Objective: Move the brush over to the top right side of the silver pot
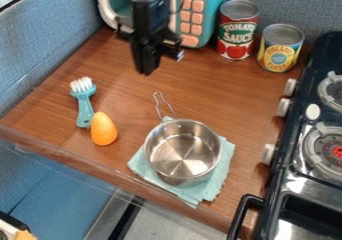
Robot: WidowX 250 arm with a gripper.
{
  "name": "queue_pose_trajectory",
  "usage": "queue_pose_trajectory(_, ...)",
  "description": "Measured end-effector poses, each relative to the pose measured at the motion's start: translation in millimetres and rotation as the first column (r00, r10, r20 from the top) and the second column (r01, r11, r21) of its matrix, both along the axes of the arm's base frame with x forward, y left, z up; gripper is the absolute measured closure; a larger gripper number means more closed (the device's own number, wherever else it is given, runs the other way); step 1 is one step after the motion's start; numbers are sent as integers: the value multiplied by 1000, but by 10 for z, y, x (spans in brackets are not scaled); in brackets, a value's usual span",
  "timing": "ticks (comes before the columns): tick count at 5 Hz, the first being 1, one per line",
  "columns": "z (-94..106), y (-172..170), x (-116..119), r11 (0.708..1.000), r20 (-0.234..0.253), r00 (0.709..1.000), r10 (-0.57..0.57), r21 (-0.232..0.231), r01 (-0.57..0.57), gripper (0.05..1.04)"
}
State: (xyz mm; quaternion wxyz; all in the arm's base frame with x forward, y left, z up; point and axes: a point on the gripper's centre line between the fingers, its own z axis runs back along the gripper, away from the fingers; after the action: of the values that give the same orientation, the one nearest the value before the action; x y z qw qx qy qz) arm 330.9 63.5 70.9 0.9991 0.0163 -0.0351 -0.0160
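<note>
- 1 black gripper (147, 70) at the upper left of the frame, hanging over the wooden counter (200, 81); spread or pressed together, cannot tell.
- 1 teal brush (85, 109) lying at the left of the frame, white bristles (82, 84) toward the top edge, just beside 1 orange egg-shaped object (103, 130).
- 1 silver pot (184, 151) at lower centre, on 1 teal cloth (214, 185), apart from the brush.
- 2 upright cans at upper right: red can (238, 34), yellow can (280, 51).
</note>
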Motion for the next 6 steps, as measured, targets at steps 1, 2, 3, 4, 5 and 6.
queue_pose_trajectory(1,-86,426,-175,992,-8,992,123,-10,-123,608)
queue_pose_trajectory(2,-92,612,-245,990,-7,990,142,-9,-142,296)
queue_pose_trajectory(3,-114,827,-323,982,-12,982,188,17,-188,83)
queue_pose_trajectory(4,-219,887,-287,980,-36,980,197,28,-196,81)
queue_pose_trajectory(5,-334,991,-212,977,-58,976,208,63,-204,83)
queue_pose_trajectory(6,-541,1058,-192,974,-108,970,218,88,-209,83)
